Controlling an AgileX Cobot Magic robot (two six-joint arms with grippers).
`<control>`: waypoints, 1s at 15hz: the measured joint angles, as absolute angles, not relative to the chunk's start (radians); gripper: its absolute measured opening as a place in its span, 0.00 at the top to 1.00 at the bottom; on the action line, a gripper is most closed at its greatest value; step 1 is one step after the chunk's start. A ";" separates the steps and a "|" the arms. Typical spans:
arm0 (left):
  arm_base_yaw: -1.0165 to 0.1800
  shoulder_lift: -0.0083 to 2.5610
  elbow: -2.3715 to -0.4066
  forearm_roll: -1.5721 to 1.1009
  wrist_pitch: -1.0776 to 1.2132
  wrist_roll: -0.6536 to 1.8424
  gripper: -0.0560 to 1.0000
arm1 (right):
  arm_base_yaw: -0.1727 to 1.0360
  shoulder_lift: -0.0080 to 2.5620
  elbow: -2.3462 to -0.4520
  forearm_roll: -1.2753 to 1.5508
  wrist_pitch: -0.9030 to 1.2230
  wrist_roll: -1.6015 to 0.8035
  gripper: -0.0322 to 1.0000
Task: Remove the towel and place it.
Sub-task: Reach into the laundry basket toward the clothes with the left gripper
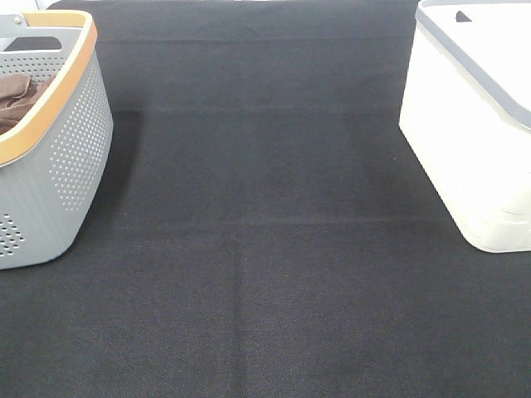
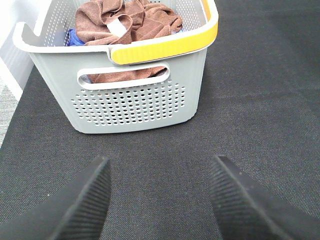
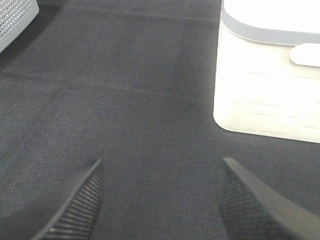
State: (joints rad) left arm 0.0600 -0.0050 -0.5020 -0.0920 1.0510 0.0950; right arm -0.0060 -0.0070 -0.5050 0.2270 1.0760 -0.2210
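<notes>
**Step in hand.** Opening reach; judged from the layout, nothing had been lifted yet.

**Towel** [image 2: 145, 17]. Lay bunched inside the basket [image 2: 130, 105] at the far left of the mat [image 1: 265, 249], white tag [image 2: 118, 27] uppermost.

**Left gripper** [image 2: 160, 162]. Fingers spread wide and empty. It hung well above the mat on the near side of the basket's handled end wall, facing it and apart from it.

**Right gripper** [image 3: 162, 162]. Fingers spread wide and empty, over bare mat, with the bin [image 3: 265, 95] to its far right.

**Next move, as judged.** The left gripper would need to rise above the yellow-gripped rim, come down into the basket and pinch a high fold near the tag, then lift clear. The task names no drop spot; the open mat and the bin were the likely candidates.

**Other items.**
- A blue item [image 2: 73, 36] sat beside the towel against the basket wall.
- The white bin stood at the far right; whether its top was open could not be told.

**Obstructions.**
- The basket wall and rim stood between the fingers and the towel.
- Brown cloth showed through the handle slot. Whether it was the same piece could not be told, so a deep pinch risked drawing up more than the towel.
</notes>
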 joint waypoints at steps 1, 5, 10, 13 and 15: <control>0.060 -0.005 -0.502 -0.092 1.051 0.095 0.41 | -0.006 -0.007 -0.505 0.227 1.076 -0.221 0.37; 0.060 -0.005 -0.502 -0.092 1.051 0.095 0.41 | -0.006 -0.007 -0.505 0.227 1.076 -0.221 0.37; 0.060 -0.005 -0.502 -0.092 1.051 0.095 0.41 | -0.006 -0.007 -0.505 0.227 1.076 -0.221 0.37; 0.060 -0.005 -0.502 -0.092 1.051 0.095 0.41 | -0.006 -0.007 -0.505 0.227 1.076 -0.221 0.37; 0.060 -0.005 -0.502 -0.092 1.051 0.095 0.41 | -0.006 -0.007 -0.505 0.227 1.076 -0.221 0.37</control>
State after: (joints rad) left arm 0.0600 -0.0050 -0.5020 -0.0920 1.0510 0.0950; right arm -0.0060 -0.0070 -0.5050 0.2270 1.0760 -0.2210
